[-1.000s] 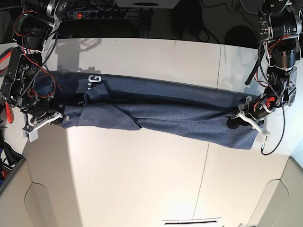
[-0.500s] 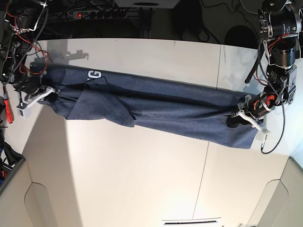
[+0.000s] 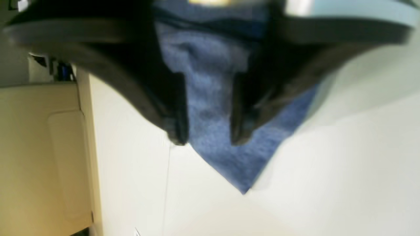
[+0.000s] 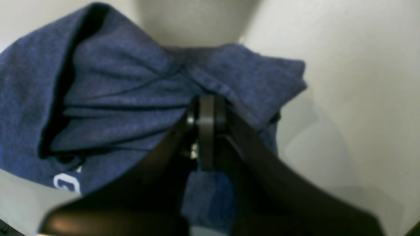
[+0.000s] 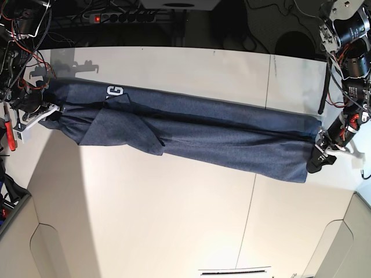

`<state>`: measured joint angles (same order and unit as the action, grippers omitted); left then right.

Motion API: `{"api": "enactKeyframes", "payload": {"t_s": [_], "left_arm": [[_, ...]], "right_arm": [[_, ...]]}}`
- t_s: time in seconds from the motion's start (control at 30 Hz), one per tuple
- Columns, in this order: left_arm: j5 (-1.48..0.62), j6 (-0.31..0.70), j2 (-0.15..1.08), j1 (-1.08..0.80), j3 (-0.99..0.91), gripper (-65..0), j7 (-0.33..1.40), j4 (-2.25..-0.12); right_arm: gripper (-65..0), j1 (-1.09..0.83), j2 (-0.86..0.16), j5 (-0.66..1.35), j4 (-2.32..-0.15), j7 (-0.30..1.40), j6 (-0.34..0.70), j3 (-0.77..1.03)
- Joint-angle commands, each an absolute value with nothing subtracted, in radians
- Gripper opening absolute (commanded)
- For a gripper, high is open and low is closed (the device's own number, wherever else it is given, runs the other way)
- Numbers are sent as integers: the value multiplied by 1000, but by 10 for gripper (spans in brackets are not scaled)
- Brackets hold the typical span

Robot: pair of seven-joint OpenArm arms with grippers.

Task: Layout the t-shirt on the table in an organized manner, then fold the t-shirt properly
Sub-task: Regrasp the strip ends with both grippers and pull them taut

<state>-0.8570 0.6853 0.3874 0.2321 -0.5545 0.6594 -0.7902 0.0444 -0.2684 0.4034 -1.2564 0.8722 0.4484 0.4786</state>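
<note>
The navy-blue t-shirt (image 5: 197,130) lies stretched in a long band across the white table (image 5: 174,220), with a white letter (image 5: 115,91) showing near its left end. My right gripper (image 5: 35,116) is at that left end. The right wrist view shows this gripper (image 4: 206,101) shut on bunched cloth (image 4: 131,98). My left gripper (image 5: 320,155) is at the shirt's right end. In the left wrist view its fingers (image 3: 177,131) stand apart, open, with the shirt's corner (image 3: 210,98) seen between them, lying on the table.
A thin dark seam (image 5: 249,208) runs across the table right of centre. A power strip (image 5: 116,17) and cables lie behind the far edge. Beige panels (image 5: 52,249) flank the table's near corners. A red-handled tool (image 5: 8,130) is at the left edge.
My left gripper has opened, let go of the shirt's right end and shifted right. My right gripper pulled the left end further left and back, drawing the shirt straighter.
</note>
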Motion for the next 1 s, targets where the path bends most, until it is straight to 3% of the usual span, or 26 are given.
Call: {"api": "enactKeyframes", "payload": {"t_s": [0.0,0.33,0.57,0.77,0.97], "left_arm": [[-879,698,415,249,-566,-376,649,-810],[-712,698,443,246,-553,-374,559,-809],[-706,698,443,246,-430,-348,552,-796],[-564,653,430,246,-348,-348,450,-776],[-590,644,429,246,-346,-359,584,-772]], "right_arm": [[-650,55,-282,403,-1266,872,442,485],[-650,55,-282,411,-1266,872,442,485],[-650,55,-282,430,-1266,872,442,485],[-650,55,-282,430,-1266,873,442,485],[-650,55,-282,430,-1266,872,442,485]]}}
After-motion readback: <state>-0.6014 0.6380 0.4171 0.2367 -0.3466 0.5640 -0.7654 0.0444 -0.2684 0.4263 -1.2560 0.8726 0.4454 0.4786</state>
